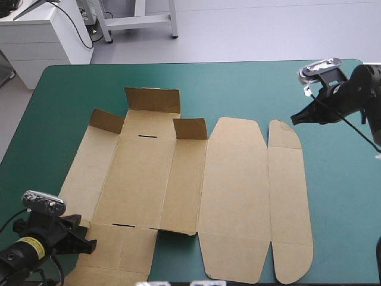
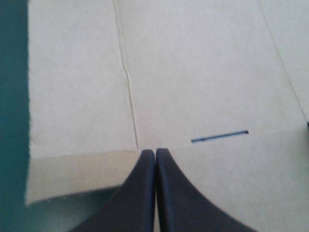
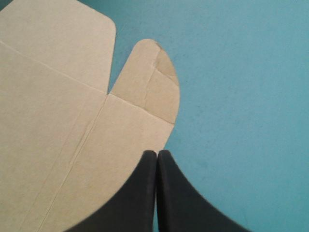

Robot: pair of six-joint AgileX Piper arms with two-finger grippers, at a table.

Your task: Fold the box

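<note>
The left gripper [image 2: 155, 155] has its two black fingers pressed together into one point, with nothing between them. It stands over the near left part of the box [image 1: 232, 179], just at a crease and beside a short slot [image 2: 219, 136]. Whether the tip touches the board I cannot tell. The right gripper [image 3: 157, 157] is also closed on nothing. It hangs near the far right corner of the box, by the rounded tab [image 3: 152, 79], with bare teal-green cover [image 3: 241, 96] on its other side.

The box lies in the middle of the table as a brown cut sheet, almost all flat. Only three small flaps [image 1: 152, 100] at the far left side stand up. In my judgement the folding is hardly begun. No wall is raised and tucked, and the long panels and the lid part on the right lie flat, so nearly all the work is left. No tray is formed yet, so there is no container, and nothing lies on the sheet.
</note>
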